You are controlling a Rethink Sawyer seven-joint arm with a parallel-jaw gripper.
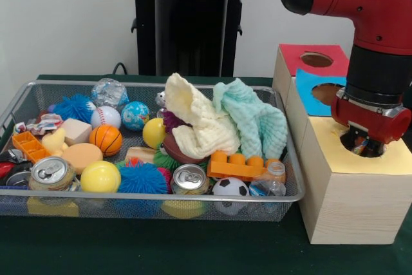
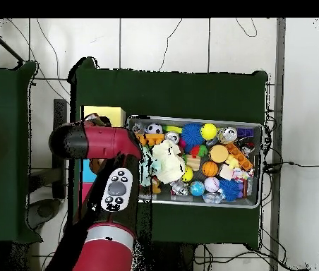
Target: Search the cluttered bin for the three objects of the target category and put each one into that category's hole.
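Note:
The wire mesh bin [image 1: 193, 205] holds a heap of balls, cans and toys. It also shows in the overhead view [image 2: 190, 119]. My gripper [image 1: 365, 146] reaches down into the round hole [image 1: 351, 141] of the yellow-topped wooden box [image 1: 351, 191], right of the bin. It is shut on a small crumpled wrapper [image 1: 369, 149] with a red, blue and white print, held at the hole's mouth. Another printed wrapper [image 1: 42, 123] lies at the bin's far left. In the overhead view my arm hides the gripper and the hole; only part of the yellow box [image 2: 104, 113] shows.
A blue-topped box [image 1: 315, 91] and a red-topped box [image 1: 302, 56] stand behind the yellow one. A cream cloth [image 1: 196, 120] and a mint cloth [image 1: 254, 117] are piled in the bin's right half. Cans [image 1: 50, 172], an orange brick [image 1: 235, 165] and a soccer ball [image 1: 230, 188] lie along its near side.

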